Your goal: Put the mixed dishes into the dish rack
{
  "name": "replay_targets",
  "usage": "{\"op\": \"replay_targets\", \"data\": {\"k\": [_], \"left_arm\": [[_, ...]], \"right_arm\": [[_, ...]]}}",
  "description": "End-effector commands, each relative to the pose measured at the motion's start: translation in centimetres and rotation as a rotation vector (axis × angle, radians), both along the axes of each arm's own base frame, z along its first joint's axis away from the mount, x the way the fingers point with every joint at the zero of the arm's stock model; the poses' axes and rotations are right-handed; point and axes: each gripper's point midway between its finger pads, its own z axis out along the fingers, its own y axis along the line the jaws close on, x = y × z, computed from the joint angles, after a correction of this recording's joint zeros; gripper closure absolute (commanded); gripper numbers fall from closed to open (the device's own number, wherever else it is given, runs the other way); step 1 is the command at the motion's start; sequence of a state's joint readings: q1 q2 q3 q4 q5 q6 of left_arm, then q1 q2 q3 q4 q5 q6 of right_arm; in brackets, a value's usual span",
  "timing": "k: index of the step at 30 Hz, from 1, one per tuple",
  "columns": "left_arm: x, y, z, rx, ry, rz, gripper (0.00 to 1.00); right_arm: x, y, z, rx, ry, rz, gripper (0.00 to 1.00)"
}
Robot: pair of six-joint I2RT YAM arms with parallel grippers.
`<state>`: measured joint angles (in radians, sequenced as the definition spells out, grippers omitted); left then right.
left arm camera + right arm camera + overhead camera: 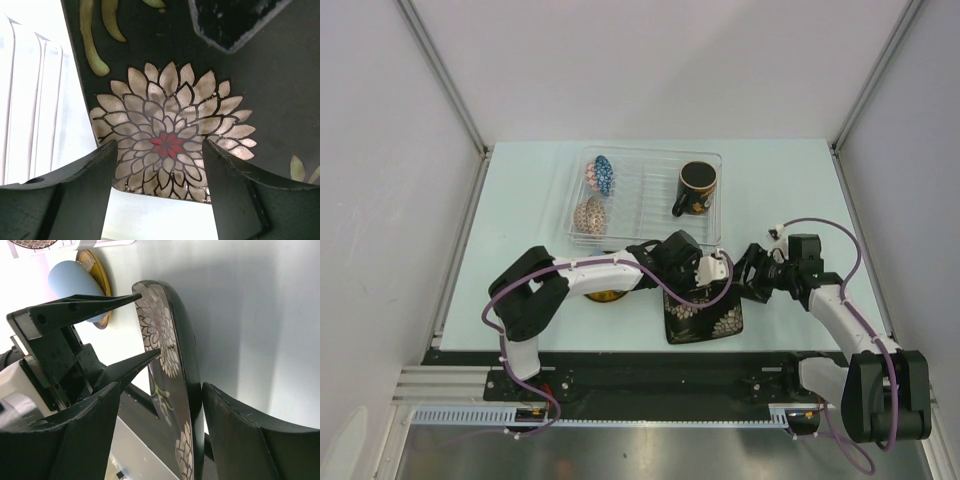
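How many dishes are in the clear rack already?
3. The blue patterned bowl and the beige patterned bowl are in the left side of the dish rack; the dark mug sits at the right. None seems hidden.

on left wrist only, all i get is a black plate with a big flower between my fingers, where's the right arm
Observer: The right gripper straddles the rim of the black floral square plate, one finger on each face, with a gap on the patterned side.
Operator: is my left actually holding it
Observer: Doesn't look like it. In the right wrist view the left gripper is open, with both fingertips at the patterned face.
Operator: what's already loaded
Observer: The dish rack holds the blue patterned bowl, the beige patterned bowl and the mug.
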<state>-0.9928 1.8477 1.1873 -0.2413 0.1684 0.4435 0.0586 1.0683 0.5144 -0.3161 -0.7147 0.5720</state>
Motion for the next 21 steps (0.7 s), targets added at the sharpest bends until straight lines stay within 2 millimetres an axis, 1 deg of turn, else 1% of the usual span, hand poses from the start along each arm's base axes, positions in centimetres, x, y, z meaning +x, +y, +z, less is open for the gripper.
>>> {"op": "replay_targets", "data": {"k": [1,7,10,11,13,14,15,16,17,19,20,21], "left_arm": [[0.3,-1.4,2.4,-0.087,-0.020,-0.002,0.27],[0.5,-1.3,2.6,-0.092,-0.019,0.006,0.27],[0.7,-1.1,2.6,-0.090,-0.019,0.012,0.27],[0.7,-1.0,2.7,-0.091,-0.021,0.012,0.27],[0.6,-0.8,2.6,-0.087,-0.019,0.015,0.27],[0.7,-0.8,2.5,-0.083,-0.019,0.017,0.27],[0.6,-0.8,2.5,-0.087,-0.019,0.017,0.27],[0.7,-0.6,2.4,-0.080,-0.017,0.020,0.27],[0.7,-0.6,2.4,-0.083,-0.016,0.020,0.27],[0.7,-0.6,2.5,-0.082,-0.016,0.023,0.27],[0.7,-0.6,2.4,-0.079,-0.019,0.024,0.27],[0.8,-0.6,2.4,-0.081,-0.019,0.025,0.27]], "right_arm": [[0.2,1.1,1.6,0.058,-0.031,0.046,0.29],[0.1,0.4,-0.2,0.008,0.017,0.022,0.31],[0.2,0.1,-1.5,-0.017,0.051,0.005,0.40],[0.2,0.0,-2.1,-0.024,0.071,0.001,0.45],[0.2,-0.1,-2.8,-0.034,0.081,-0.001,0.51],[0.2,0.0,-3.3,-0.033,0.097,0.001,0.58],[0.1,-0.1,-3.5,-0.031,0.103,-0.001,0.63],[0.2,-0.1,-3.7,-0.032,0.099,-0.003,0.68],[0.1,-0.1,-3.9,-0.036,0.104,-0.005,0.77],[0.0,-0.2,-4.1,-0.038,0.105,-0.006,0.86],[0.0,-0.3,-4.1,-0.039,0.104,-0.010,0.92],[0.0,-0.4,-4.0,-0.038,0.099,-0.014,0.95]]}}
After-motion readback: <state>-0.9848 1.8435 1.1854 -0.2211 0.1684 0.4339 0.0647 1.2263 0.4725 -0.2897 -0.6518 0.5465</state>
